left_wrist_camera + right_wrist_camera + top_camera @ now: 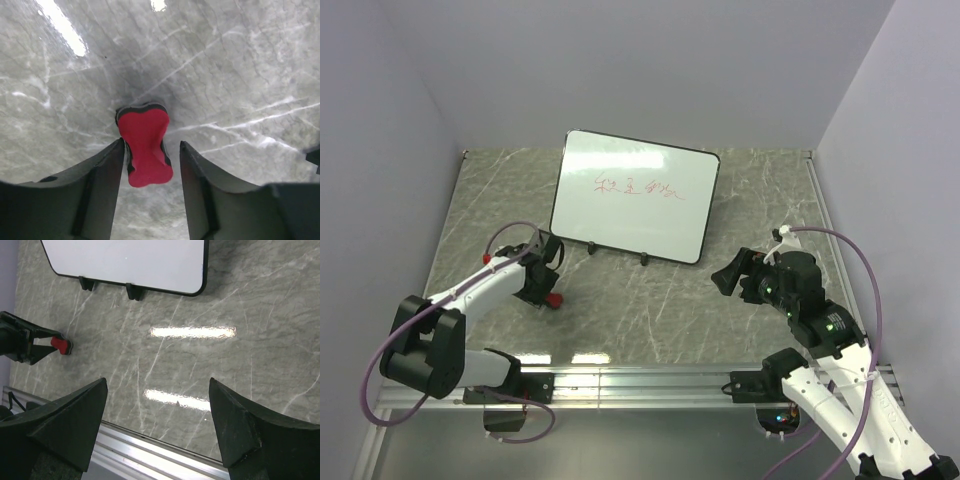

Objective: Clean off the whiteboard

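Observation:
The whiteboard (635,225) stands propped at the back of the table with red writing (640,188) across its middle; its lower edge and black feet show in the right wrist view (130,260). A small red-and-black eraser (145,145) lies on the marble, front left of the board (553,298). My left gripper (151,142) is down around it: the left finger touches its side, while the right finger (200,175) stands a little apart from it. My right gripper (158,380) hovers open over bare marble on the right (728,275), holding nothing.
An aluminium rail (640,380) runs along the table's near edge, well in front of the right gripper's fingers (150,450). Pale walls close in the table at the back and on both sides. The left arm's gripper (20,342) shows at the left edge of the right wrist view.

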`<action>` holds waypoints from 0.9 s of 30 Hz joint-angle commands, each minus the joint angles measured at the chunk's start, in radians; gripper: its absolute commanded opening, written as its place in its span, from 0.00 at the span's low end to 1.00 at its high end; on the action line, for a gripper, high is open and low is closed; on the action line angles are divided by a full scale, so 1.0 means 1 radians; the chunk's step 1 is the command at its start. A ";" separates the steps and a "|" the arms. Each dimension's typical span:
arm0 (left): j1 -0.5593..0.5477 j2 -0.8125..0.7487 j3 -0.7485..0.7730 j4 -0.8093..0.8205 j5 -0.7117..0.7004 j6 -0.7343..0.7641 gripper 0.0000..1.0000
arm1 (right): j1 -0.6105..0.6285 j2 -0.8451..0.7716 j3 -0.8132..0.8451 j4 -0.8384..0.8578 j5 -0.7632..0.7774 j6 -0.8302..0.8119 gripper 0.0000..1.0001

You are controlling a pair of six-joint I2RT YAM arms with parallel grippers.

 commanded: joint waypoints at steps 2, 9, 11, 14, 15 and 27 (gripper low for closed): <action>0.017 0.007 -0.003 0.029 0.007 0.040 0.52 | 0.008 0.002 -0.007 0.016 0.013 0.004 0.89; 0.024 0.035 0.001 0.045 0.034 0.067 0.53 | 0.008 -0.003 -0.014 0.022 0.027 0.011 0.89; 0.024 0.035 -0.009 0.051 0.045 0.072 0.53 | 0.008 0.002 -0.016 0.025 0.028 0.014 0.88; 0.024 0.030 -0.019 0.057 0.051 0.077 0.51 | 0.008 0.005 -0.023 0.034 0.030 0.019 0.88; 0.024 0.032 -0.021 0.058 0.051 0.081 0.49 | 0.008 0.006 -0.026 0.036 0.028 0.022 0.88; 0.054 0.064 -0.020 0.160 0.108 0.245 0.00 | 0.007 0.022 -0.013 0.060 0.033 0.047 0.88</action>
